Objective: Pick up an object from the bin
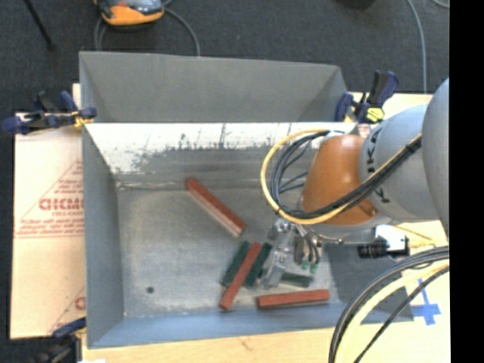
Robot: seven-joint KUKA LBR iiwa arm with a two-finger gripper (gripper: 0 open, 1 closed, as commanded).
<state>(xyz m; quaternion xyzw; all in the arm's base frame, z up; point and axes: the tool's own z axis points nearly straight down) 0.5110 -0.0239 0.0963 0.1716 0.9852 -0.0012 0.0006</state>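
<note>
Grey metal walls slope down to the floor of the bin (155, 237), and the likeliest thing to take lies low on the right of that floor: a short green bar (298, 280), right under the end effector (290, 259). Just left of it is a slanting huddle of two more green bars (239, 263) with a brown bar (236, 286) between them. A red bar (293, 299) lies flat just in front, and a long bar (217, 205) lies apart toward the back. We cannot tell whether the end effector is apart, together or clamped on anything. To do this well, we would straddle one bar across its narrow width, choose sides free of neighbours, close firmly and lift straight up so the huddle is not dragged along. The arm reaches in from the right, its orange cover (336, 180) and looping cables (278, 176) above the wrist, with the end effector pointing down.
</note>
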